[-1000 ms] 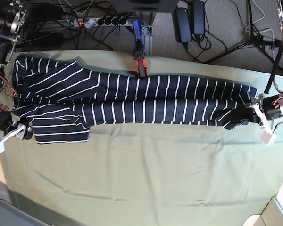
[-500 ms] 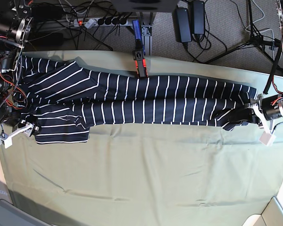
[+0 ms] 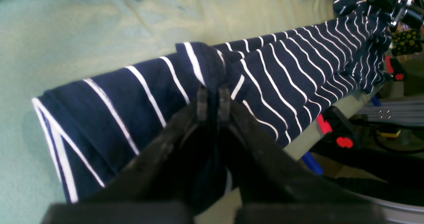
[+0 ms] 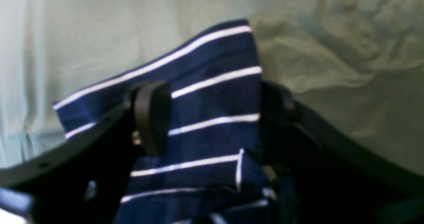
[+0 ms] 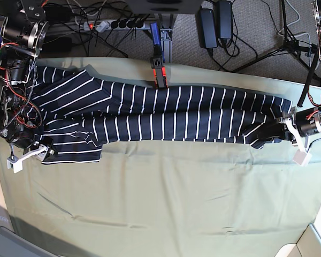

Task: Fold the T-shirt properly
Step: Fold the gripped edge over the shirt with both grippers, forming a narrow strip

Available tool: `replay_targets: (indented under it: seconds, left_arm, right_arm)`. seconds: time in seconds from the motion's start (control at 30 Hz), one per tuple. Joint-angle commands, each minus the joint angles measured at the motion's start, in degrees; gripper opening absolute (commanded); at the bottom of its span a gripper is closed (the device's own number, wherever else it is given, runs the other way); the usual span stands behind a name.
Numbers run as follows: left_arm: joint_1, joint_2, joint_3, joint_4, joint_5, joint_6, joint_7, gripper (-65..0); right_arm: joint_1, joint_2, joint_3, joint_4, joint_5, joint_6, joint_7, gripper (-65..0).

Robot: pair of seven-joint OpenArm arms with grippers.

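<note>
The T-shirt [image 5: 166,112], dark navy with thin white stripes, lies stretched in a long band across the far half of the table. My left gripper [image 5: 263,134] is at the band's right end in the base view. The left wrist view shows the left gripper [image 3: 213,98] shut on a bunched fold of the T-shirt [image 3: 291,71]. My right gripper [image 5: 43,152] is at the lower left corner of the shirt. In the right wrist view the right gripper [image 4: 212,118] stands open, its fingers wide apart on either side of a striped corner of the T-shirt [image 4: 212,95].
An olive-green cloth [image 5: 166,198] covers the table. An orange and black clamp [image 5: 159,72] grips the far edge behind the shirt. A power strip [image 5: 117,24], cables and power bricks [image 5: 216,24] lie on the floor beyond. The right arm's body [image 5: 16,69] stands over the left edge.
My right gripper has moved right along the near left edge, onto the shirt's lower left corner, and its arm has swung with it. The left gripper has stayed shut in place.
</note>
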Motion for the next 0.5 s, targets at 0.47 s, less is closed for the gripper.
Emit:
replay_targets:
  seconds: [0.47]
  left_arm:
    - [-0.9, -1.1, -0.4, 0.9, -1.0, -1.1, -0.7, -65.0]
  right_arm:
    - [0.9, -1.1, -0.1, 0.9, 6.0, 3.1, -5.4, -26.6]
